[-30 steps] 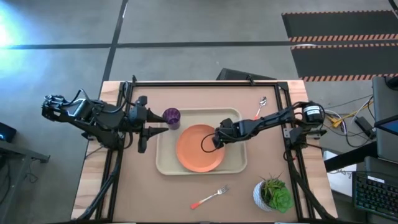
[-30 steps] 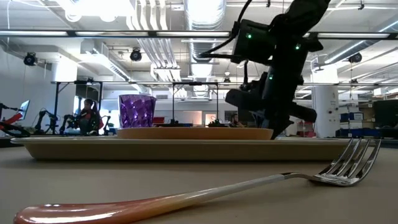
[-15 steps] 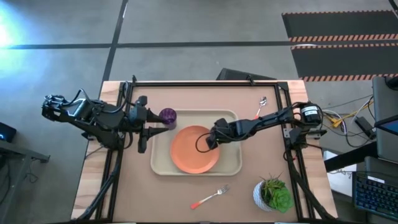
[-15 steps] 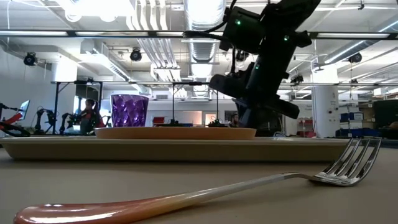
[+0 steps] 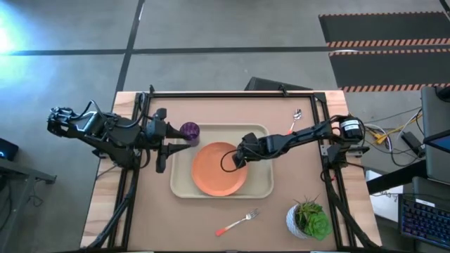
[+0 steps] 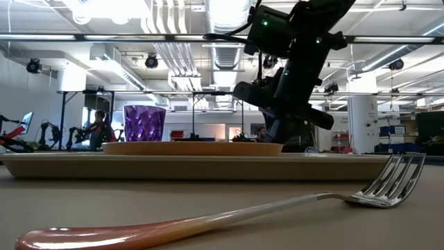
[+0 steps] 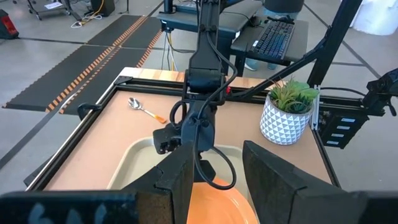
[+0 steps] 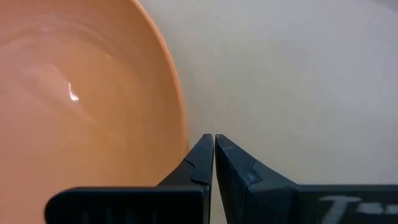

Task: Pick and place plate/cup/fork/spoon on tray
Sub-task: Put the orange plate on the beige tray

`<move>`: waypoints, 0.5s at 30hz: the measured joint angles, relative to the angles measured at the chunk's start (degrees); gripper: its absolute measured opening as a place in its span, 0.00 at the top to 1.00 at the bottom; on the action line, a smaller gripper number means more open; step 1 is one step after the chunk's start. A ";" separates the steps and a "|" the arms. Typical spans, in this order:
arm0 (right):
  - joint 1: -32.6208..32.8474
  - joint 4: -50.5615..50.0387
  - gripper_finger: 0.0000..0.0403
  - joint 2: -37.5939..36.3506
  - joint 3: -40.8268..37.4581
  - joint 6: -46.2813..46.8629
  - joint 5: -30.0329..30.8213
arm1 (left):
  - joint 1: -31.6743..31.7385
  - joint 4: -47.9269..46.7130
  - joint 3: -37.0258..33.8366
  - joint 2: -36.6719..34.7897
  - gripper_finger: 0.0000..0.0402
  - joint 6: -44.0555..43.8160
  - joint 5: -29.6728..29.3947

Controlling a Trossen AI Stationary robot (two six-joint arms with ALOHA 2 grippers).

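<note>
The orange plate lies flat in the cream tray. The purple cup stands upright in the tray's far left corner. My right gripper is shut, slanting down, its tips just off the plate's right rim over the tray floor. My left gripper hangs open above the tray's left edge near the cup, with nothing between its fingers. The fork lies on the table near the front edge. The spoon lies on the table at the far right. My right gripper's shut fingertips stand right beside the plate's right rim, coming from the table's right and slanting down. I cannot tell whether they touch the rim or the tray floor. The plate lies flat in the tray.
A white pot with a green plant stands at the near right corner. A black frame runs along the table's far and side edges. Bare table lies in front of the tray around the fork.
My right gripper, still shut, has gone toward the table's left edge and risen a little. The plate, the tray and the cup have slid a short way toward the left edge with it. In the last half second my right gripper has still moved slowly, and all else has kept almost still.
</note>
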 joint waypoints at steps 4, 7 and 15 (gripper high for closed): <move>0.20 -0.72 0.98 0.00 -0.18 0.75 -0.07 | 0.00 -0.01 0.00 0.00 0.70 0.00 0.00; 0.22 -0.34 0.98 0.00 -0.22 1.39 -0.03 | 0.00 -0.01 0.00 0.00 0.70 0.00 0.00; 0.22 5.57 0.98 0.00 -0.24 1.14 0.75 | 0.03 -0.03 0.00 0.00 0.70 0.00 0.00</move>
